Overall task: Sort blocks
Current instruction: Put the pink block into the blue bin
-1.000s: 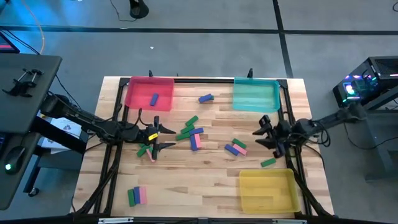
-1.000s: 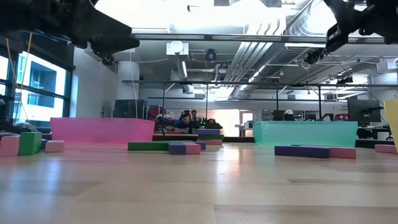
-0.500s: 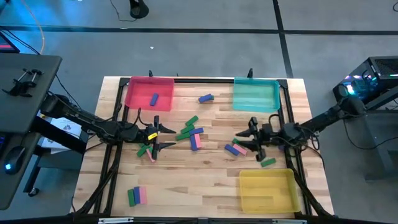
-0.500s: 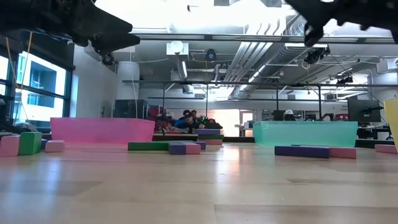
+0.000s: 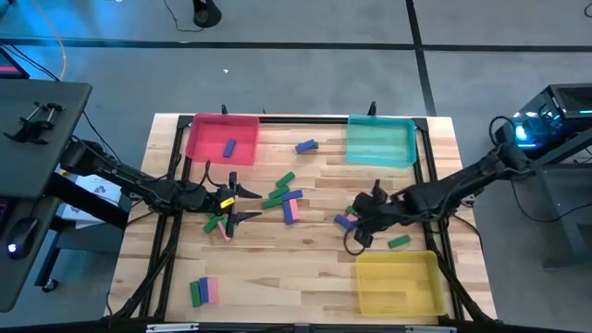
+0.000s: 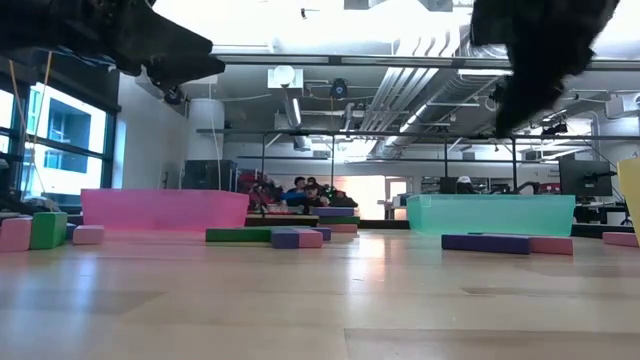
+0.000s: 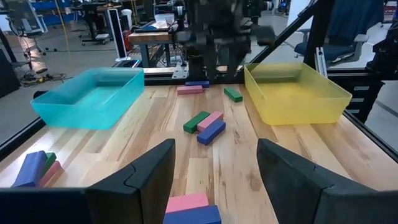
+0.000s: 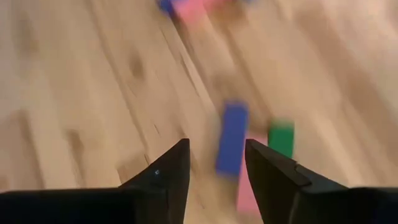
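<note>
Both sets of jaws stand spread and hold nothing. My left gripper (image 5: pixel 231 205) hovers over the left half of the table, a pink and a blue block showing just ahead of its fingers in the left wrist view. My right gripper (image 5: pixel 363 222) hangs over the right-centre of the table, above a small cluster of blue-purple and pink blocks (image 5: pixel 350 220).

The blocks lie scattered flat on the wooden table (image 5: pixel 305 273): a mixed pile at the centre (image 5: pixel 285 196), three side by side near the front left corner (image 5: pixel 203 290), a blue one (image 5: pixel 306 145) with a green one against it between the two far trays, and a green one (image 5: pixel 399 241) just behind the yellow tray (image 5: pixel 398 283). One blue block already sits in the pink tray (image 5: pixel 222 139). The teal tray (image 5: pixel 380 141) looks empty.

I judge these blocks light, rigid and smooth, so they should not deform but could slide or twist. I would pinch one across its narrow width, near mid-length.

The main obstacle is crowding: blocks in the clusters touch or overlap, so open fingers may nudge a neighbour. In the right wrist view a blue block (image 8: pixel 231 138) lies ahead between the fingers, with a green one (image 8: pixel 281 138) and a pink one close beside it.
</note>
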You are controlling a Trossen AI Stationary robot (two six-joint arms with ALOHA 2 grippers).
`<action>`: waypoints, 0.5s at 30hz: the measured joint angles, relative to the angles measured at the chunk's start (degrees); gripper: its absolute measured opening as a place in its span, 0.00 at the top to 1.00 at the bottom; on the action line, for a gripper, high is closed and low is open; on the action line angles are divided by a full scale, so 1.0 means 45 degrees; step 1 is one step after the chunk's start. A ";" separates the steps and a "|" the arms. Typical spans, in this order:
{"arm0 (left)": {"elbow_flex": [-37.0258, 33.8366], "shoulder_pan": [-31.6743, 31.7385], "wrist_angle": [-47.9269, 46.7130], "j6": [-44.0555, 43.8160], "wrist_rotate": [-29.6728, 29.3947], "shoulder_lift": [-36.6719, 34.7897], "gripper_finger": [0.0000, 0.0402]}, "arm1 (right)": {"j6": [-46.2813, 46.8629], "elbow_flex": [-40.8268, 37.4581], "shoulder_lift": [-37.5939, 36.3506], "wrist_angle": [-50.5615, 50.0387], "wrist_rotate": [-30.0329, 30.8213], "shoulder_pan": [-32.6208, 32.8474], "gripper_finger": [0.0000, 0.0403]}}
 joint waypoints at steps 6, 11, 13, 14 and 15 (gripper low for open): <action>0.0000 0.0000 -0.0075 -0.0003 0.0000 0.0000 0.47 | 0.1274 -0.0527 0.0997 -0.0853 -0.1248 0.0000 0.54; 0.0000 0.0000 -0.0118 -0.0007 0.0005 0.0000 0.47 | 0.1599 -0.1259 0.1154 -0.0933 -0.1291 0.0000 0.47; 0.0000 0.0000 -0.0121 -0.0007 0.0005 0.0000 0.47 | 0.1928 -0.1631 0.1154 -0.0918 -0.1191 0.0000 0.46; 0.0000 0.0000 -0.0121 -0.0007 0.0005 0.0000 0.47 | 0.2049 -0.1832 0.1154 -0.0888 -0.1185 0.0000 0.46; 0.0000 0.0000 -0.0121 -0.0007 0.0005 0.0000 0.47 | 0.2076 -0.2043 0.1154 -0.0781 -0.1176 0.0000 0.46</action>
